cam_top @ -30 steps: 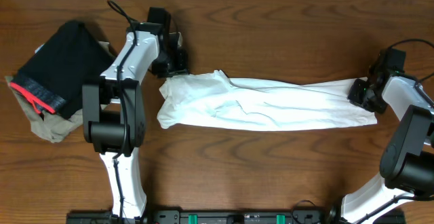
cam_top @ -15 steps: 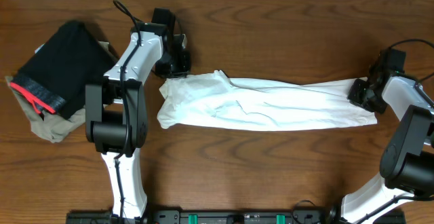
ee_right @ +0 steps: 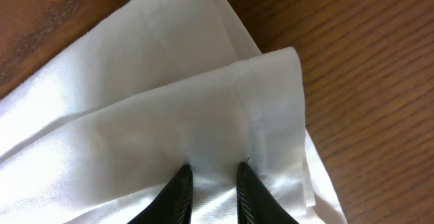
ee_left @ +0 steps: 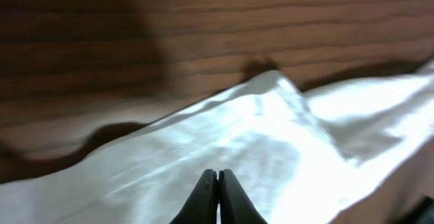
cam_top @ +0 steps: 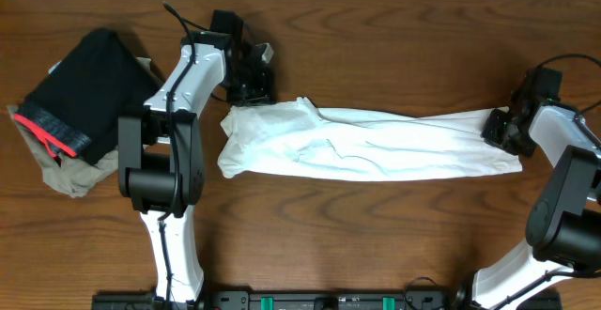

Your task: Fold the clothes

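Observation:
The clothes, a white T-shirt, lie stretched into a long band across the middle of the table, with no print showing. My left gripper hovers just behind the band's left end. In the left wrist view its jaws are pressed together over the white cloth, and nothing shows between them. My right gripper is at the band's right end. In the right wrist view it is part open around a puckered fold of the cloth near a hemmed corner.
A folded black garment with a red-pink band lies at the far left on top of a tan garment. Both arm bases stand at the near table edge. The table's far edge runs along the top.
My left gripper has slid a little to the right behind the shirt's left end, and its jaws have closed. The shirt and the right gripper have not moved.

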Robot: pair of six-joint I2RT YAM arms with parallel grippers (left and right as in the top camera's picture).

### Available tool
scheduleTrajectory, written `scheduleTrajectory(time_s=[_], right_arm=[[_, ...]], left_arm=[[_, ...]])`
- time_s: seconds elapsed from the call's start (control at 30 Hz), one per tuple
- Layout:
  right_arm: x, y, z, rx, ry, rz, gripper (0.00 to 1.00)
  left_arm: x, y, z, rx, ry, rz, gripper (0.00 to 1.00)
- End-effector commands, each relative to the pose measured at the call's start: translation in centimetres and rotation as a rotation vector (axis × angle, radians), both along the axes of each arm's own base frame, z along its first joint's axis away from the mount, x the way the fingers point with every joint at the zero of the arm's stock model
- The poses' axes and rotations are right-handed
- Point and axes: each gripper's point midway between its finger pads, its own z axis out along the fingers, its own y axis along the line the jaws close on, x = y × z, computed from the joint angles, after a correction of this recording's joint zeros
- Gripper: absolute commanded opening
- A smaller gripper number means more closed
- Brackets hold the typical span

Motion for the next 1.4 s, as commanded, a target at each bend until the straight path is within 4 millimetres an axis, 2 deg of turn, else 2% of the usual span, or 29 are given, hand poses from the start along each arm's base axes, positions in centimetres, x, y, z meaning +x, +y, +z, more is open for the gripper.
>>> scheduleTrajectory(time_s=[0.0,0.1,0.13,0.23,0.37,0.6,0.93,1.37], right_arm=[[-1.3,0.8,-1.8,0.029,0.048,-0.001,0.22],[-1.3,0.8,-1.8,0.029,0.048,-0.001,0.21],[-1.3,0.8,-1.8,0.029,0.048,-0.001,0.21],[-1.3,0.8,-1.8,0.029,0.048,-0.001,0.21],[-1.3,0.8,-1.8,0.029,0.048,-0.001,0.22],[-1.3,0.8,-1.8,0.029,0.049,-0.001,0.21],[-1.3,0.8,-1.8,0.03,0.049,-0.001,0.21],[-1.4,0.8,-1.8,0.031,0.051,-0.001,0.21]], left_arm=[[0.4,-1.2,2.4,-0.091,-0.053,-0.036,0.07],[0.7,-1.4,2.5,-0.096,-0.033,0.016,0.52],[0.9,-1.5,2.5,-0.092,-0.019,0.049,0.56],[1.6,-2.4,2.3,-0.078,0.021,0.166,0.56],[2.1,-5.1,2.5,-0.068,-0.008,0.189,0.56],[1.8,-6.5,0.8,0.118,-0.03,0.299,0.56],[2.1,-4.1,-0.1,0.284,-0.059,0.411,0.55],[2.0,-4.3,-2.2,0.294,-0.027,0.406,0.55]])
